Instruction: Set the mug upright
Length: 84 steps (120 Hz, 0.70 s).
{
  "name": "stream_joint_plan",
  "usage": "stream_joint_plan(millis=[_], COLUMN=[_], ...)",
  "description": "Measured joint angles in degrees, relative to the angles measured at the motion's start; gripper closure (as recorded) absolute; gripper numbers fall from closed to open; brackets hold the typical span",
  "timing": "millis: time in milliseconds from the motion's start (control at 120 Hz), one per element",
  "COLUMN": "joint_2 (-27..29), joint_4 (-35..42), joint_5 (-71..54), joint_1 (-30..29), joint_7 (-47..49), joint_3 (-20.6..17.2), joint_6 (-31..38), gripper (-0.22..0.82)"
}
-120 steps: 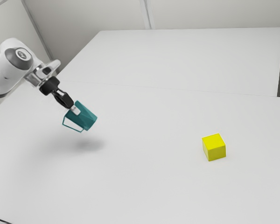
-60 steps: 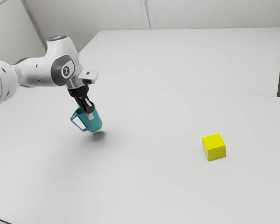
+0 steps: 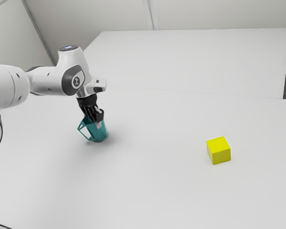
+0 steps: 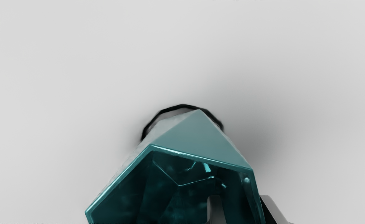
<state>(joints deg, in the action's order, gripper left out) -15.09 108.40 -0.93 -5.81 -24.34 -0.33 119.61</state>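
Mug (image 3: pixel 101 135) is held at the exterior view's left, low over the table (image 3: pixel 157 181), mouth up but leaning; base contact cannot be confirmed. Its wall is pinched by the gripper (image 3: pixel 98 124), one finger (image 4: pixel 215 211) inside the rim (image 4: pixel 201 157), one outside, presumably so that tilt can be governed from above. Handle (image 3: pixel 84 134) is left free. Yellow cube (image 3: pixel 219 151) is well apart, to the right. Levelling before release is judged necessary.

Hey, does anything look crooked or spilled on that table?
The mug looks slightly tilted, its mouth leaning toward the exterior view's left, while the tool grips its wall. I see no spill.
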Motion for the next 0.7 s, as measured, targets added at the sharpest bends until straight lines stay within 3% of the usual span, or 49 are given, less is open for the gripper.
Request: stream_joint_plan(millis=[125, 267, 450, 592, 700], joint_2=[0.64, 5.16, 7.60, 7.79, 8.29], joint_4=[-0.04, -0.18, -8.70, -18.14, -20.65], joint_5=[0.48, 0.84, 2.50, 3.88, 4.24], joint_1=[0.01, -0.05, 0.05, -0.08, -0.08], joint_7=[1.36, 2.50, 3.58, 4.25, 4.63], joint_3=[-0.02, -0.59, -1.68, -1.77, -1.71], joint_6=[-0.14, -1.58, -8.54, -15.86, -20.12], gripper=[0.34, 0.17, 0.07, 0.04, 0.02])
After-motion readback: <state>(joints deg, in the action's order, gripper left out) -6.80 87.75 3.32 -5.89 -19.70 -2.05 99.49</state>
